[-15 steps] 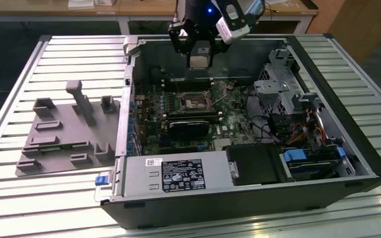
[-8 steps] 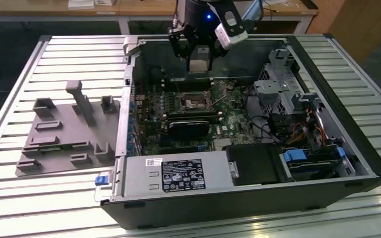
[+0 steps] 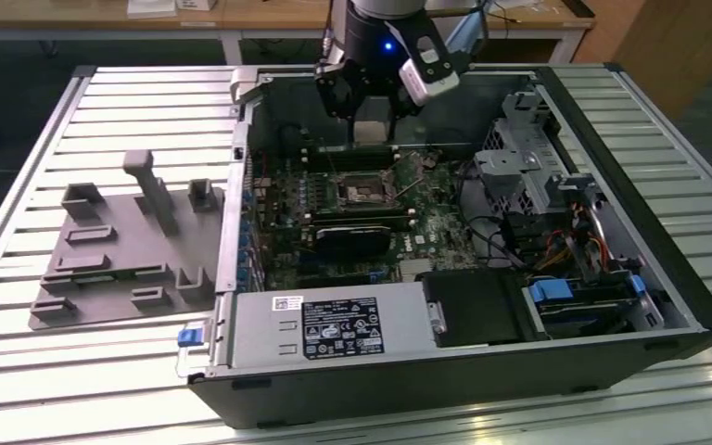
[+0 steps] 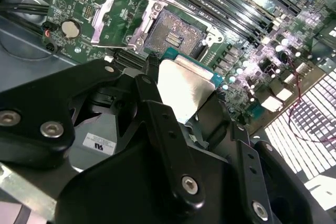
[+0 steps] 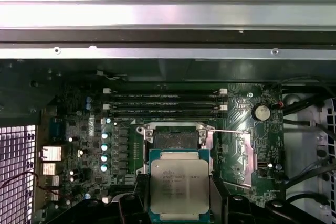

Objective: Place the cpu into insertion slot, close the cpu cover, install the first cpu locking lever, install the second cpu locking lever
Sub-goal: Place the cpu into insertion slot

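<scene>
While the tool (image 5: 179,195) pinches the cpu (image 5: 179,182), the insertion slot (image 5: 175,139) lies bare just beyond its tips. The cpu cover (image 4: 104,11) stands open.

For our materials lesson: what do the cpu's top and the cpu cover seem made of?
The cpu top looks like matt silver-grey metal, reflecting light softly. The cpu cover looks like thin bright metal, likely steel: shiny, glinting edges.

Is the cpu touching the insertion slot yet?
Apart. In the exterior view the pincer holds the cpu clear above the board, and the insertion slot lies bare, away from it.
</scene>
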Controlling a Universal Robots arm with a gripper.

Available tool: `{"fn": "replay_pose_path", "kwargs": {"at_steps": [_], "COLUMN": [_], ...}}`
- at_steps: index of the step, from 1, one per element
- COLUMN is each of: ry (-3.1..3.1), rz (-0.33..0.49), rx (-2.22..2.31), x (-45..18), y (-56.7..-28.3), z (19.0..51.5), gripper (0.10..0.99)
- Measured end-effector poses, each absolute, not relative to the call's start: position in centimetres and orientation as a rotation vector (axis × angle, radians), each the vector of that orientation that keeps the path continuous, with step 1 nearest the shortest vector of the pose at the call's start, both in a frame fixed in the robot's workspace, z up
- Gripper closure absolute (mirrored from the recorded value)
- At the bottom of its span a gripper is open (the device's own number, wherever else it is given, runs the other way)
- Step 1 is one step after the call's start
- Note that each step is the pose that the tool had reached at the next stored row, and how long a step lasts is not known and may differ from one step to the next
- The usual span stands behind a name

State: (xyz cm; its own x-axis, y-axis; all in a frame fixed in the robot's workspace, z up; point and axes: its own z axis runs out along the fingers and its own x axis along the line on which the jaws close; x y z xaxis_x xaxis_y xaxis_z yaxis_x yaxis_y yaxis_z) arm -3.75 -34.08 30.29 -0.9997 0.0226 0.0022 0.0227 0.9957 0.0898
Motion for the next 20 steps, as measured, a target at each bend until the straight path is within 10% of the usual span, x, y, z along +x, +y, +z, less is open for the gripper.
{"fn": "replay_pose_path", "kwargs": {"at_steps": [20], "ry": [-3.138], "rz": [-0.141], "rx": [-0.059], "x": [-3.8], "y": [-34.1], "z": [27.1], "gripper": [0.545]}}
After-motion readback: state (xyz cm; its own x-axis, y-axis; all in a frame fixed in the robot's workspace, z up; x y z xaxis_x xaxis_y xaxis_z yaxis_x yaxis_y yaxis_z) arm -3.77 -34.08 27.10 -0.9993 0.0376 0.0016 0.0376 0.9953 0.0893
